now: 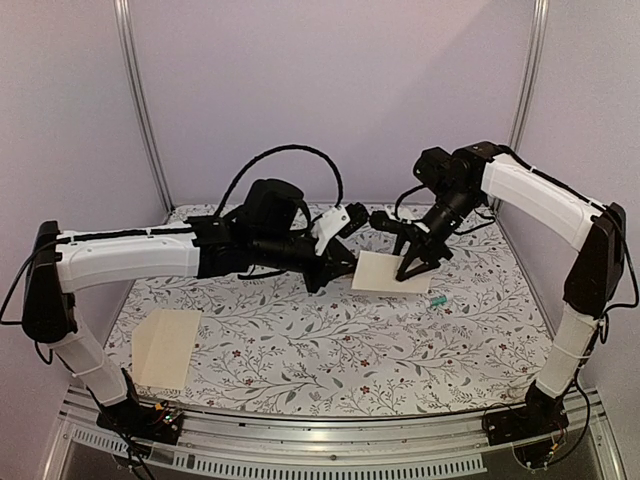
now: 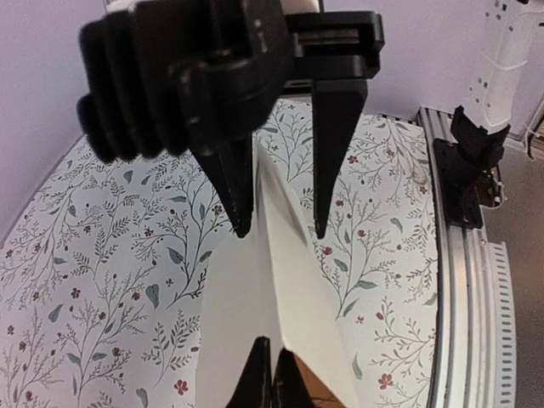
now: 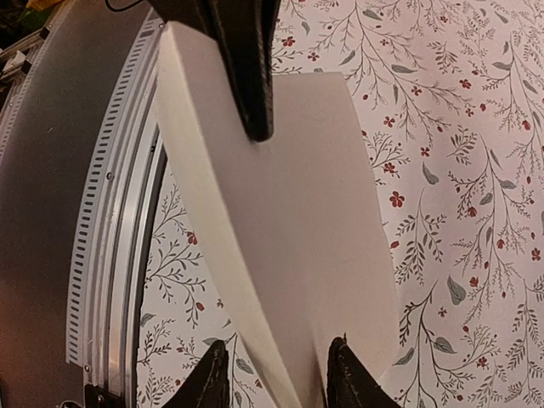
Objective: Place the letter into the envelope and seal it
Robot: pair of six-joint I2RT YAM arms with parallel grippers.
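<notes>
Item 1, letter: cream, pinched at one edge in the fully closed left claw. The opposite edge is straddled by the partly open right claw; no firm grip is seen.

Item 2, envelope: laid flat on the desk, well apart from both claws, on the left claw's side.

One envelope, one letter, one small green object, one desk, one left end effector, one right end effector.

floral table carries envelope, small green object
</notes>
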